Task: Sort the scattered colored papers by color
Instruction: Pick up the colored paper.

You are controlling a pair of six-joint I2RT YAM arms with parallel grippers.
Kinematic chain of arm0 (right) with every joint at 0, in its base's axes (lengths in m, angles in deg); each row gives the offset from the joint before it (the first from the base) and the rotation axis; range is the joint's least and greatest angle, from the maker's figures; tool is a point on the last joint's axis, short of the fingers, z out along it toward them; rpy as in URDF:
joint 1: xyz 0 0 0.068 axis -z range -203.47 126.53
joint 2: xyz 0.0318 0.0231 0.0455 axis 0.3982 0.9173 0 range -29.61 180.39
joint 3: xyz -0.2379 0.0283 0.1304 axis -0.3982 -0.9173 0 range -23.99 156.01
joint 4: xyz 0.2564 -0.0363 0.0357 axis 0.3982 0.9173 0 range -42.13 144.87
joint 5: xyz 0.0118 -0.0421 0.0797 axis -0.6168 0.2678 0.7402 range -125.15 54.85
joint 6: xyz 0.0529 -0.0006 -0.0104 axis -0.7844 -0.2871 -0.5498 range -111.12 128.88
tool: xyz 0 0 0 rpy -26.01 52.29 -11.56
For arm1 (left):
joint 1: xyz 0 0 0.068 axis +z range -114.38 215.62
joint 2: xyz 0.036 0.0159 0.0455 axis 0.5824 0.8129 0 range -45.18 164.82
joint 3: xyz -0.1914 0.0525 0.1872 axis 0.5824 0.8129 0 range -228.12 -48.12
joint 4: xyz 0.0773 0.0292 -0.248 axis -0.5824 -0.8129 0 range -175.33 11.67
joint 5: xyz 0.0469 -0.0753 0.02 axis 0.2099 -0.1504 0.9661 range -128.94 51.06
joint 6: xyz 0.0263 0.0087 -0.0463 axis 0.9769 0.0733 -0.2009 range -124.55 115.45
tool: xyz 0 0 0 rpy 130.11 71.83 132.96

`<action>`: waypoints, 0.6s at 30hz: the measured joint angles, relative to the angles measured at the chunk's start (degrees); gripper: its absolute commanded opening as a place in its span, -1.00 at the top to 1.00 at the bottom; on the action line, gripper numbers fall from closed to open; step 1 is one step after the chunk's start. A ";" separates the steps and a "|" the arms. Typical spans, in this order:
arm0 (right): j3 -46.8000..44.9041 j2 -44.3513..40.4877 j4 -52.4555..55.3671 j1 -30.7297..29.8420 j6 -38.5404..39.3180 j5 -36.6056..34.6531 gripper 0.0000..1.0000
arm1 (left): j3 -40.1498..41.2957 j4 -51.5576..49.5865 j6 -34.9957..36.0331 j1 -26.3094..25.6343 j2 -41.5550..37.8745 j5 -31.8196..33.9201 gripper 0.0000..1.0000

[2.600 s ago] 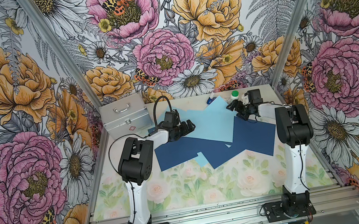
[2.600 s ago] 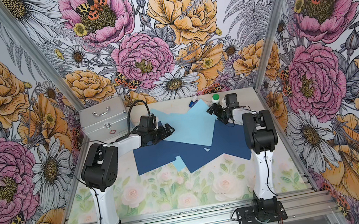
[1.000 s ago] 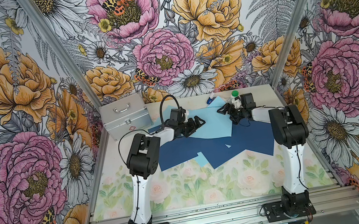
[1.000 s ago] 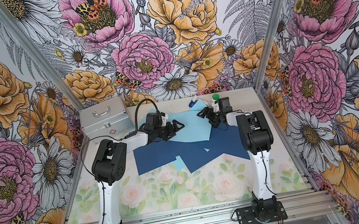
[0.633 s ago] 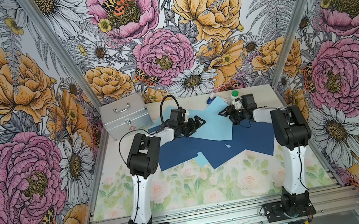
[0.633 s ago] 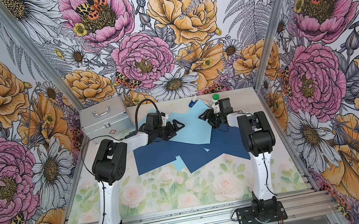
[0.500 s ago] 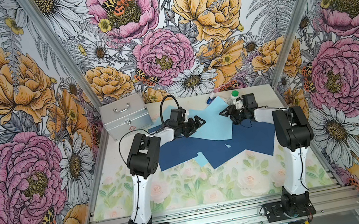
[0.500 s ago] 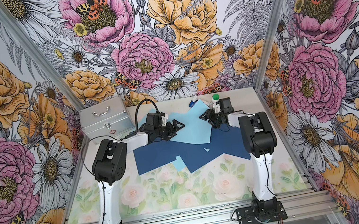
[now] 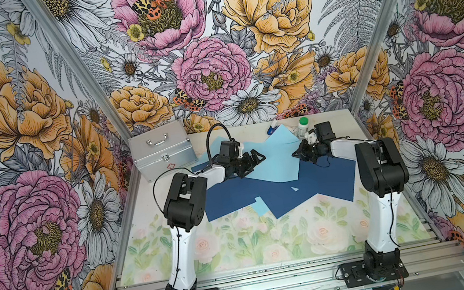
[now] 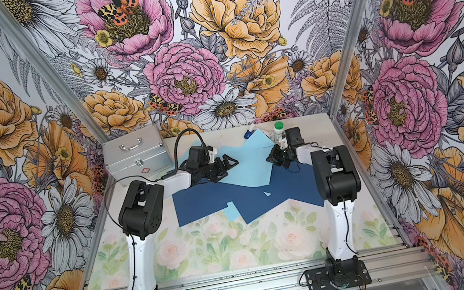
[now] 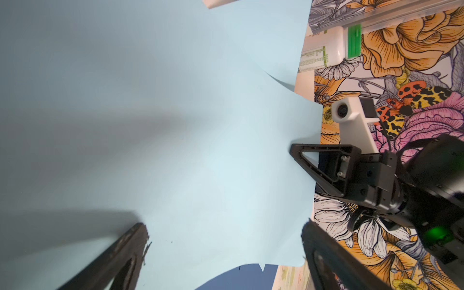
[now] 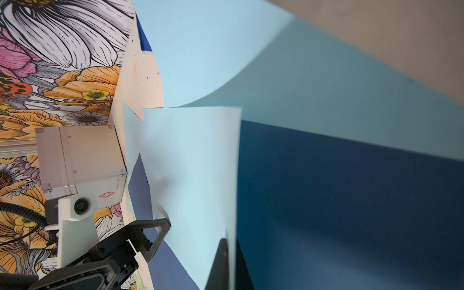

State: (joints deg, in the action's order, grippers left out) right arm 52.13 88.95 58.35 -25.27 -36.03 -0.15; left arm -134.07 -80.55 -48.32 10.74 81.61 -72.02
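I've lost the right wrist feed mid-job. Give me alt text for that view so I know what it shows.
The right gripper is shut on the edge of a light blue sheet, which curls up in front of the camera. A dark navy sheet lies flat beside it, and past the lifted sheet are the open left gripper and the silver case.

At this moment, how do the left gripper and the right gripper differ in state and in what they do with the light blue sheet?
The left gripper is open, its fingers spread over the light blue sheet and holding nothing; the right gripper is shut on that sheet's edge. The left gripper is at the sheet's side nearer the silver case; the right gripper is at the side nearer the green-capped bottle. Both are low at the same sheet, facing each other.
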 measured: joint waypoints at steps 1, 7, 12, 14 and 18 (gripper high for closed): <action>0.00 -0.37 0.46 0.00 0.17 -0.31 1.00 | 0.50 -0.46 -0.92 0.11 -1.05 0.02 -0.97; 0.02 -4.52 2.62 0.00 1.07 -1.70 1.00 | 7.37 -0.87 -8.83 0.28 -10.80 1.07 -0.97; 1.64 -8.44 3.13 -0.20 0.85 -3.48 1.00 | 14.38 1.95 -18.51 -0.96 -16.31 1.88 -0.97; 2.84 -9.51 3.21 -0.39 0.79 -4.33 1.00 | 16.63 4.02 -22.60 -1.97 -16.59 1.95 -0.97; 5.09 -10.93 3.04 -0.94 -0.63 -5.75 1.00 | 18.84 6.86 -30.25 -4.37 -16.02 1.95 -0.97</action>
State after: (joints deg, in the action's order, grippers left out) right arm 57.22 78.03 61.39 -26.21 -36.66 -5.89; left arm -115.23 -73.68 -78.57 6.36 65.58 -70.08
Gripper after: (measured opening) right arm 0.047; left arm 0.983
